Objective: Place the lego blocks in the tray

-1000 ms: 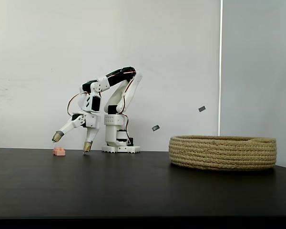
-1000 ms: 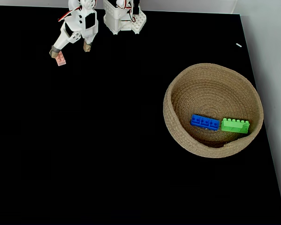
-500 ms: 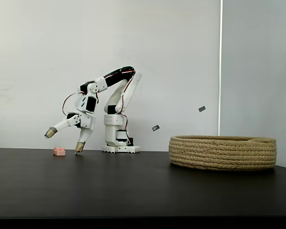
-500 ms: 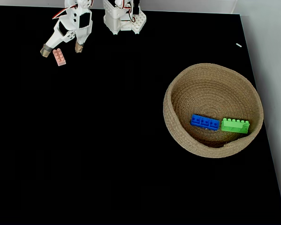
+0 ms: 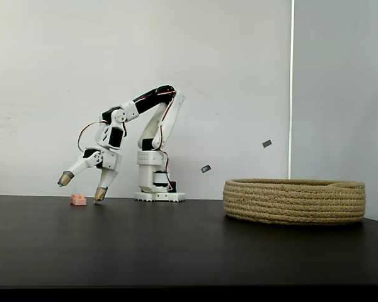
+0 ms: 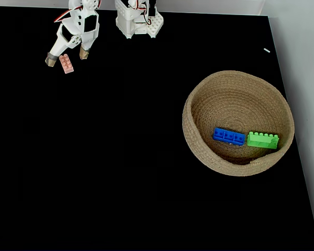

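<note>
Looking down from the top fixed view, you had the gripper [image 6: 66, 54] in the upper left of the frame, with its two fingers spread wide apart and grasping nothing. The pink brick [image 6: 66, 64] lay on the black table [image 6: 120, 157] between the two tan fingertips [image 6: 51, 60] as that view showed them, a little lower in the frame than the tips. In the side fixed view the gripper [image 5: 82, 186] hung at the left of the frame, and one finger reached down almost to the table just to the right of the pink brick [image 5: 79, 200], while the other finger pointed out to the left and stood higher. I could not tell from the pictures if the lower fingertip touched the table (it was very near to it).

The tray [image 6: 199, 146] sat at the right of the top view, well apart from the gripper. Inside it the blue brick [image 6: 228, 136] and the green brick [image 6: 262, 140] lay side by side, nearly end to end, in the lower right part of the tray floor. In the side view the tray [image 5: 295, 201] stood at the right on the table, and its rope wall hid what was inside.

The white base [image 6: 138, 21] of your arm stood at the top edge of the top view, to the right of the gripper.
</note>
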{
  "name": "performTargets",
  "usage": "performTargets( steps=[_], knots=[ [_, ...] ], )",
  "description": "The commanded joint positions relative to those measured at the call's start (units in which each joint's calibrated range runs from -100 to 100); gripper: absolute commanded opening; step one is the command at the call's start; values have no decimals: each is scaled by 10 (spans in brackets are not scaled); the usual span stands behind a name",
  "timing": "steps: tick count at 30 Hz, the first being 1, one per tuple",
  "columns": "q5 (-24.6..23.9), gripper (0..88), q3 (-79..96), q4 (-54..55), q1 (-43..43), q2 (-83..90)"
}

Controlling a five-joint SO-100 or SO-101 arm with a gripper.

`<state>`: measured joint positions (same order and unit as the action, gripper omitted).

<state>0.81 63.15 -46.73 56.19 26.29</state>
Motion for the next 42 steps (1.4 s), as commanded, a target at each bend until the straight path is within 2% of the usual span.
performTargets(
  steps=[1, 6, 11, 14, 18, 24, 31, 36, 42],
  knots=[
    [4, 406, -39, 7, 12, -39],
    [9, 398, -66, 7, 20, -78],
    [16, 322, -81, 7, 27, -96],
    [17, 230, -87, 4, 28, -107],
    [16, 162, -93, -3, 28, -116],
    [17, 13, -95, -3, 23, -116],
    [15, 2, -95, -3, 8, -96],
    [4, 2, -138, -59, -66, -7],
    [-27, 1, -274, -225, -228, 75]
  ],
)
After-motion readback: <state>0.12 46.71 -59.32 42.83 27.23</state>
